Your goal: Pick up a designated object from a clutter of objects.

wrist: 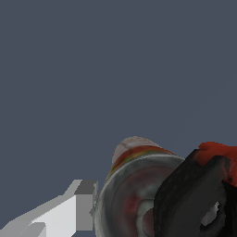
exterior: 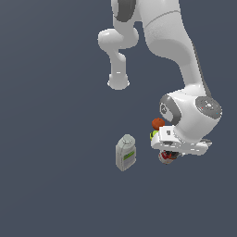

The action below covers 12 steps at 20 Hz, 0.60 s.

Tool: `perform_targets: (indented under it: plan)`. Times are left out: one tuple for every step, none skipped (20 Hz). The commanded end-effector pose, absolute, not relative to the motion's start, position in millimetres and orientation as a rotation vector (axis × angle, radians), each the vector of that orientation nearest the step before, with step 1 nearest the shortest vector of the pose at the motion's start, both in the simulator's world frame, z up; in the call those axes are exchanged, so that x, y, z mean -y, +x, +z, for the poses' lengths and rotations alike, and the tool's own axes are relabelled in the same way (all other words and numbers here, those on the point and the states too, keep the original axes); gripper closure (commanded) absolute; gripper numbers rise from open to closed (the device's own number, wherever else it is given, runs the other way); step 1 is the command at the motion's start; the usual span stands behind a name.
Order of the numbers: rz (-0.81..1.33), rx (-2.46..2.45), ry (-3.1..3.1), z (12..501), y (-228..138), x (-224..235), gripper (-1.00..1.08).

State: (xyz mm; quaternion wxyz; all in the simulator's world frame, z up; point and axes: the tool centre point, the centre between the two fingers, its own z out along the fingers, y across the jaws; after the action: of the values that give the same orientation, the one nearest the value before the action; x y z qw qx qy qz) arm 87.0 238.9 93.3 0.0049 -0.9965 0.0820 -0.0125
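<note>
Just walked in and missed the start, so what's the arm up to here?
The white robot arm has its gripper lowered over a small red-and-white tin can with metal rims, one finger right beside it. Whether the can is gripped can't be told. A black clip sits against the can. A grey-white bottle with a green label stands apart on the exterior view's left; an orange ball and a yellow-green ball sit close by.

one can (exterior: 167, 156), one bottle (exterior: 125, 152), two balls (exterior: 158, 123), one black clip (wrist: 196, 199)

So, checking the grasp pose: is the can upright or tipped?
Upright: the can shows its round metal end to the wrist view.
</note>
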Motion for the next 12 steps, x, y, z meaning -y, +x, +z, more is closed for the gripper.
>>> perform_targets:
  plan:
    - [0.000,-0.254,-3.131,77,79,-238,1.08]
    - [0.000,-0.254,-3.131,77,79,-238,1.08]
    - [0.000,-0.254,-3.131,77,79,-238,1.08]
    - [0.000,-0.254,-3.131,77,79,-238,1.08]
    - [0.000,-0.254,-3.131,77,79,-238,1.08]
    - [-0.039,-0.257,-3.121,94,87,-239,1.08]
    - [-0.039,-0.257,-3.121,94,87,-239,1.08]
    - [-0.039,-0.257,-3.121,95,87,-238,1.08]
    - [-0.039,-0.257,-3.121,96,87,-237,1.08]
    - [-0.039,-0.257,-3.121,98,87,-236,1.08]
    - [-0.038,-0.257,-3.121,100,88,-234,1.08]
    - [-0.038,-0.257,-3.121,104,88,-231,1.08]
